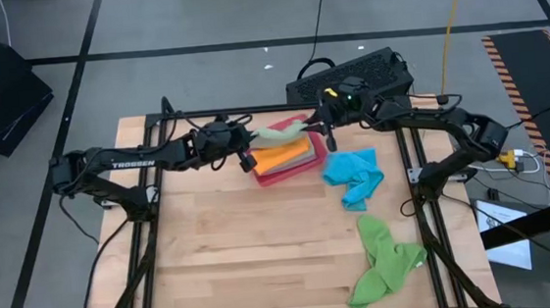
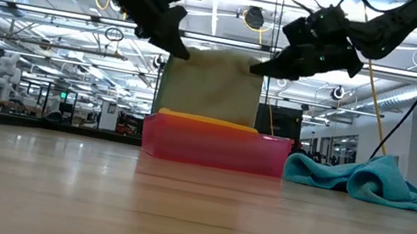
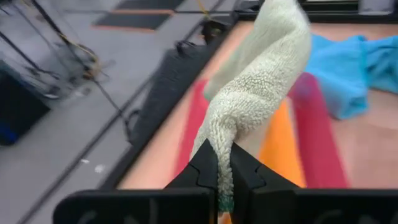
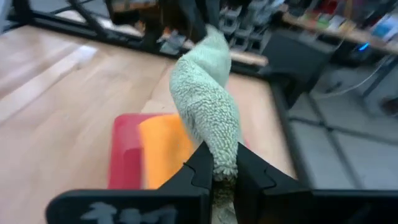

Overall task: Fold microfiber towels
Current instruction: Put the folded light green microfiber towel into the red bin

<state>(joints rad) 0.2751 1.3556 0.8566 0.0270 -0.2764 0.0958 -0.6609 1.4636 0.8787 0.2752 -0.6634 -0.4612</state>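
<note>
A pale wooden table carries a rigid red tray with a flat orange towel inside; above the tray a nubby sage towel hangs as a soft sheet, stretched with its long axis running arm to arm; the left gripper pinches one corner, the right gripper the other; a crumpled blue towel lies beside the tray, a green towel farther off.

The left arm carries white lettering that seems to read "TROSSEN"; no other text is legible.
</note>
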